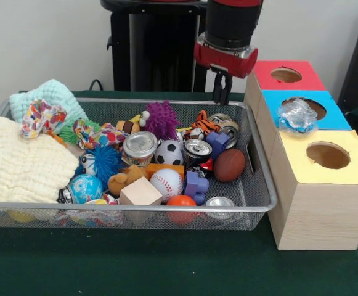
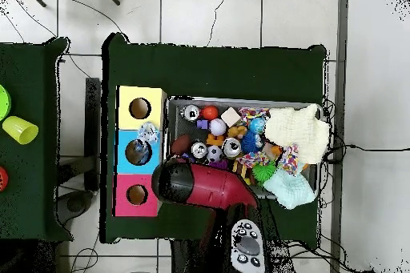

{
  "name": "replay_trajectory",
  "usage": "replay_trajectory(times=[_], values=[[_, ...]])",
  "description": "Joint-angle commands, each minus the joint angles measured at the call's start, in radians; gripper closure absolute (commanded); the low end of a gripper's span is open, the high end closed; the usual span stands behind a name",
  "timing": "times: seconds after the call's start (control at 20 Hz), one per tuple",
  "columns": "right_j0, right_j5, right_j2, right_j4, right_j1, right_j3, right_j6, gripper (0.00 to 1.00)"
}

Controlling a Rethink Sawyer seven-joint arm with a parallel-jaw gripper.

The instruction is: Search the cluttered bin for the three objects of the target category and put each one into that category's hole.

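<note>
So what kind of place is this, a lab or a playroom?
Likely a robotics lab: a red and black robot arm over a green-covered table, a wire mesh bin of toys, and a wooden sorting box with colour-coded holes.

The front view sits low and near, facing the bin across the table. The overhead view looks straight down from far above. Both share the bin and the box with holes.
</note>
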Motion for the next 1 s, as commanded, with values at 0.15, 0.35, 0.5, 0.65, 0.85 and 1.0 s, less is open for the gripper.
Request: replay_trajectory(times=[0.15, 0.35, 0.5, 0.65, 0.85, 1.0], values=[[0.025, -0.077, 0.097, -0.060, 0.087, -0.096, 0.043, 1.00], [0.061, -0.051, 0.080, -0.046, 0.093, -0.124, 0.074, 1.00], [0.084, -0.005, 0.069, -0.027, 0.093, -0.157, 0.087, 1.00], [0.105, 0.045, 0.061, -0.008, 0.077, -0.179, 0.102, 1.00], [0.112, 0.104, 0.060, 0.006, 0.048, -0.196, 0.102, 1.00], [0.106, 0.121, 0.063, 0.008, 0.047, -0.205, 0.096, 1.00]])
